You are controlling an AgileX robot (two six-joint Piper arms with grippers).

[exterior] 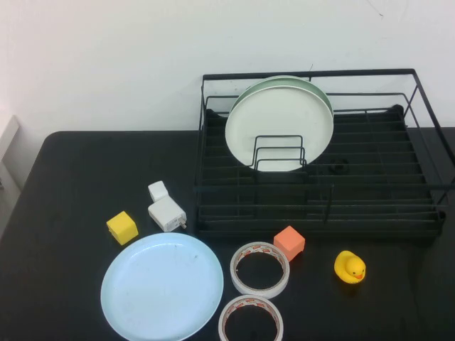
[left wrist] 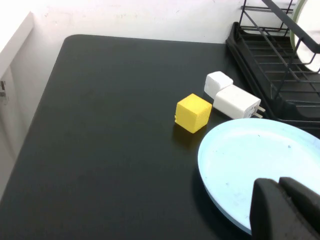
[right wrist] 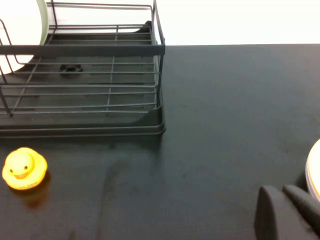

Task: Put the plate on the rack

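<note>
On the dark surface [exterior: 64, 213], just in front of the rack [exterior: 320, 206] and toward the robot's left, the light blue plate [exterior: 162, 286] lies flat and untouched, so the task looks to be at its very start: nothing is gripped yet. A yellow cube [exterior: 122, 227] and a white charger [exterior: 166, 212] sit just beyond the plate's far edge, and two tape rolls [exterior: 260, 268] lie close on its right. The left pincer [left wrist: 286, 207] hangs high above the plate's near rim, its dark fingers appearing pressed together and holding nothing. The right pincer [right wrist: 287, 210] hangs over bare surface well right of the yellow duck [right wrist: 23, 168], also seemingly closed and empty. Two pale green-white plates [exterior: 279, 124] already stand in the rack's dividers. Next, I judge, the left pincer must open and pinch the shallow rim, which calls for a low, nearly level approach.
</note>
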